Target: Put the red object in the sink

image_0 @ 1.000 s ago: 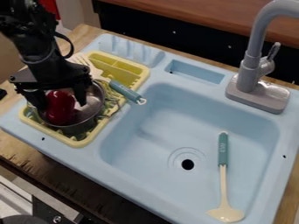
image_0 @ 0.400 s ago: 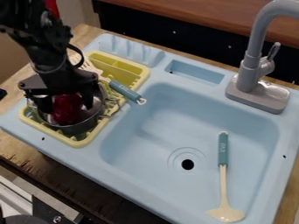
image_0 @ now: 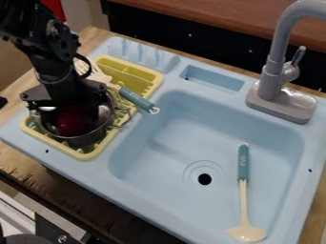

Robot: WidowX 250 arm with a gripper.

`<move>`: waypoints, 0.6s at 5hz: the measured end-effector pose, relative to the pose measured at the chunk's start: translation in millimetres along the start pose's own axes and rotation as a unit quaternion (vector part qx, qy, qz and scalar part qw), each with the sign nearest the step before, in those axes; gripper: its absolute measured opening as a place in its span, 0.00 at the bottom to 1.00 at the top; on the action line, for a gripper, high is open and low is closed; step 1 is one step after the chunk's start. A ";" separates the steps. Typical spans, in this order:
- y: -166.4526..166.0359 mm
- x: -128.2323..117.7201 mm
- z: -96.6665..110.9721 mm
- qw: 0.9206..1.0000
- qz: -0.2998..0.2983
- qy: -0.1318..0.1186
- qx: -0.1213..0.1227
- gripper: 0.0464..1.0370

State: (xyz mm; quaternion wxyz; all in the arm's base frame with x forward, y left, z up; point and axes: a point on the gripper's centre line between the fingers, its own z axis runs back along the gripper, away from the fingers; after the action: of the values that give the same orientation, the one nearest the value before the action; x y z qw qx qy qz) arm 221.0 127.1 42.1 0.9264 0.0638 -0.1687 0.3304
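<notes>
The black gripper hangs low over the metal pot at the left, its lower end down inside the rim. Inside the pot lies the red object, dark and rounded, directly beneath the gripper and partly covered by it. The pot stands in the yellow dish rack on the left side of the light blue sink.
A spatula with a teal handle lies across the rack's right side, beside the pot. Inside the basin, a cream ladle with a teal handle lies right of the drain. The grey faucet rises at the back right.
The gripper was above and around the red object; it has shifted slightly right and then lower into the pot, covering more of the object. The utensils have stayed put.
</notes>
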 end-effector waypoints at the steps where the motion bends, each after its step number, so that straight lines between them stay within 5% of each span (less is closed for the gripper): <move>1: -2.9 1.1 0.5 1.000 -0.003 0.015 0.006 0.77; 3: -9.8 9.1 13.5 0.999 0.015 0.029 0.001 0.77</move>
State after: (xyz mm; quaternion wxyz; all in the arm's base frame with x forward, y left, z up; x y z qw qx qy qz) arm 230.2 121.8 57.9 0.9259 0.0527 -0.1420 0.3462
